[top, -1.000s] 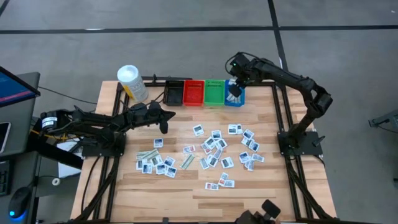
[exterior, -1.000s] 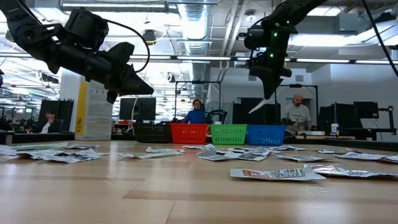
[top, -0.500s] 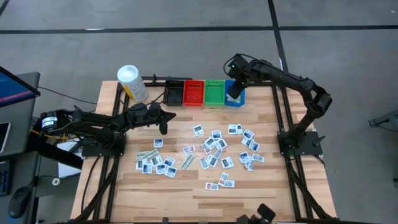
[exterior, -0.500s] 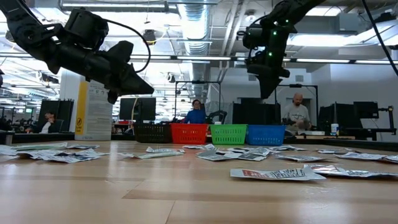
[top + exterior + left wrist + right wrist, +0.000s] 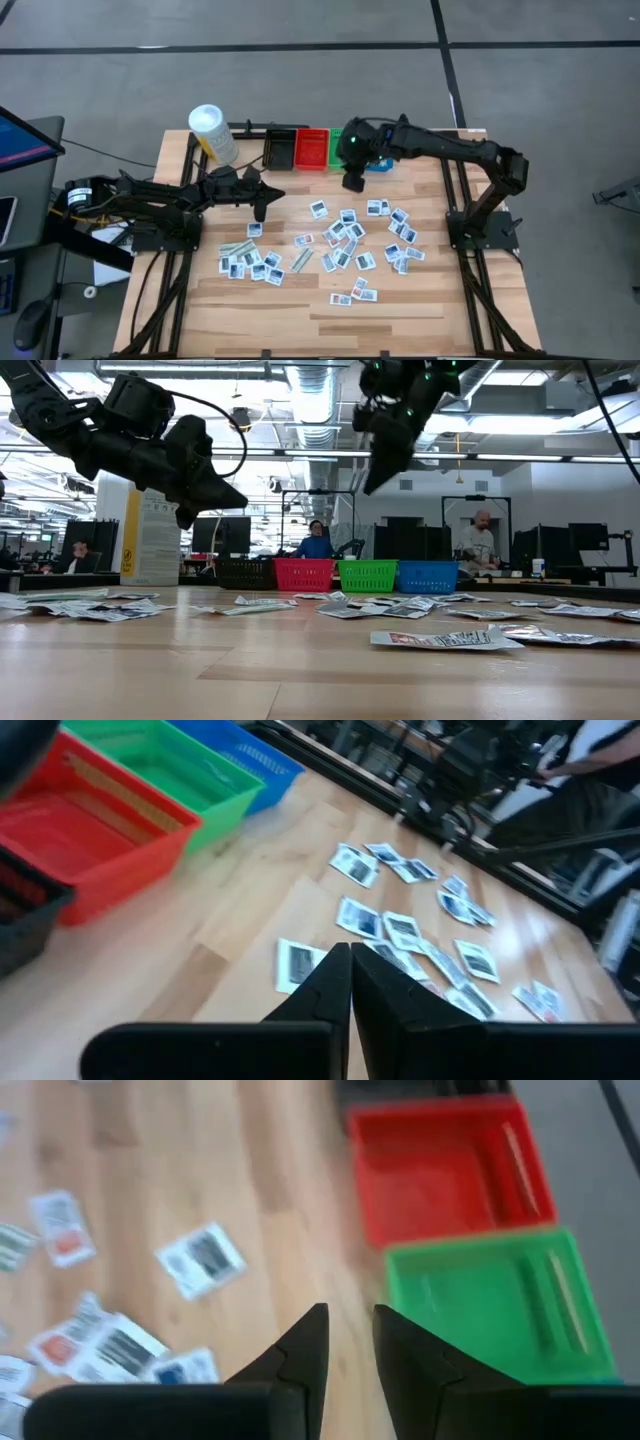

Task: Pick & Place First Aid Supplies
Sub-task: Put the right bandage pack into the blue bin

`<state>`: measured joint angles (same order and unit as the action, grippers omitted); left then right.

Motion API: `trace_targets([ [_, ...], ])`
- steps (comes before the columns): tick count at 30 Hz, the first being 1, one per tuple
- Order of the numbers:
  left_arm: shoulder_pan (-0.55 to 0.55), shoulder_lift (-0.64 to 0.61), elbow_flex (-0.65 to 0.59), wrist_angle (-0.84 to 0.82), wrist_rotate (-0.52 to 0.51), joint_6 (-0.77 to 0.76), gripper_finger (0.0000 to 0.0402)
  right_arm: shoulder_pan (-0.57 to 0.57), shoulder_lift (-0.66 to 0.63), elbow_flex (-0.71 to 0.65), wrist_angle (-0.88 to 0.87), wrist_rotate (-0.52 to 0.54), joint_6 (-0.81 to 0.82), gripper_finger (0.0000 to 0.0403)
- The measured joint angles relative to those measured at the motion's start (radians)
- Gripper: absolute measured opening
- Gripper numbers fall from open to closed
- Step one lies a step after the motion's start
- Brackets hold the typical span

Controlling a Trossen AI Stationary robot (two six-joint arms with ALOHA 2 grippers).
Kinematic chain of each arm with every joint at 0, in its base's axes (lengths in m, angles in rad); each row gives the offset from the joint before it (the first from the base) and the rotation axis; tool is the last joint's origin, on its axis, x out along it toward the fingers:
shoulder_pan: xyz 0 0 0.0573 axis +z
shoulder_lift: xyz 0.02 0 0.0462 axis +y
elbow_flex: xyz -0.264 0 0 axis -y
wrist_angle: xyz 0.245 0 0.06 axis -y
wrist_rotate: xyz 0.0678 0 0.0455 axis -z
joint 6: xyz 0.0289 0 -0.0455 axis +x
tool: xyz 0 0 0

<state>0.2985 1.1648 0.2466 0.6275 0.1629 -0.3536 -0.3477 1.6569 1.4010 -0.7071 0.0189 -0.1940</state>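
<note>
Nearest the table's front edge, the first aid supplies (image 5: 340,245) lie scattered flat on the bare wood. Beyond them the left gripper (image 5: 262,205) hovers, fingers pressed together, empty. Farther back the right gripper (image 5: 352,183) hangs before the green bin (image 5: 343,148), fingers slightly parted, holding nothing.

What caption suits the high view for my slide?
Right gripper, empty, hangs near the green bin; first aid packets lie scattered on the table.

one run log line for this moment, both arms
left end effector: shut, empty, above table | right end effector: open, empty, near green bin | packets: scattered on table
</note>
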Motion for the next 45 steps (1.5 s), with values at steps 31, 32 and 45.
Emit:
trace_targets([
  [31, -0.329, 0.000, -0.017, -0.021, 0.042, -0.017, 0.0046, 0.437, -0.067, -0.121, 0.021, 0.136, 0.270, 0.0075],
  [32, -0.342, 0.000, -0.017, -0.021, 0.024, -0.006, 0.0053, 0.443, -0.087, -0.154, 0.022, 0.146, 0.280, 0.0075],
  [45, -0.528, 0.000, 0.010, -0.026, -0.203, 0.312, 0.0119, 0.519, -0.399, -0.586, 0.241, 0.167, 0.439, 0.0075],
])
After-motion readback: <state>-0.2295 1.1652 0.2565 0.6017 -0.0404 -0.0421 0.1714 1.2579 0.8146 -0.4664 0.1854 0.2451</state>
